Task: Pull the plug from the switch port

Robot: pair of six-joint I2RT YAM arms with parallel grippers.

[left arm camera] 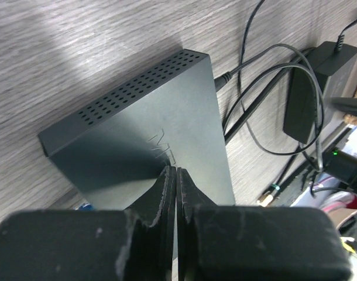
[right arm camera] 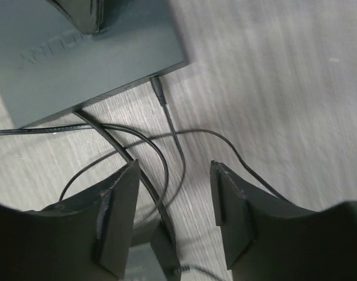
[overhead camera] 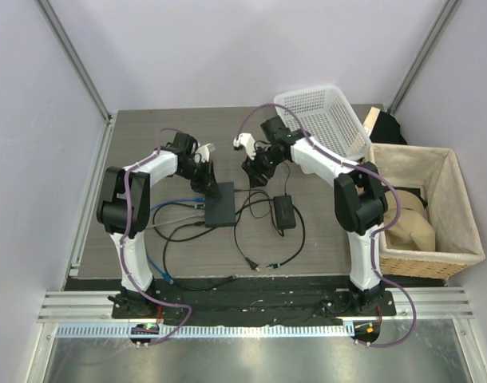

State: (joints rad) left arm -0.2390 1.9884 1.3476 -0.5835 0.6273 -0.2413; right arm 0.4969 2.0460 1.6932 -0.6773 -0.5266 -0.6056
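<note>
Looking down from the top camera, the dark-grey switch box point(overhead camera: 221, 204) sits mid-table with the black power brick point(overhead camera: 284, 212) at its 3 o'clock. The left gripper point(overhead camera: 207, 182) is at its 12 and the right gripper point(overhead camera: 256, 175) at its 1.

Left wrist cam: fingers point(left arm camera: 164, 193) pressed flat together with nothing between them, tips over the box lid. The plug point(left arm camera: 223, 77) pokes out of the edge at 1 o'clock.

Right wrist cam: fingers point(right arm camera: 117, 211) spread wide, holding nothing. The plug is seated in the switch port point(right arm camera: 150, 79) at 12 o'clock, with thin cables point(right arm camera: 167, 175) looping below.
</note>
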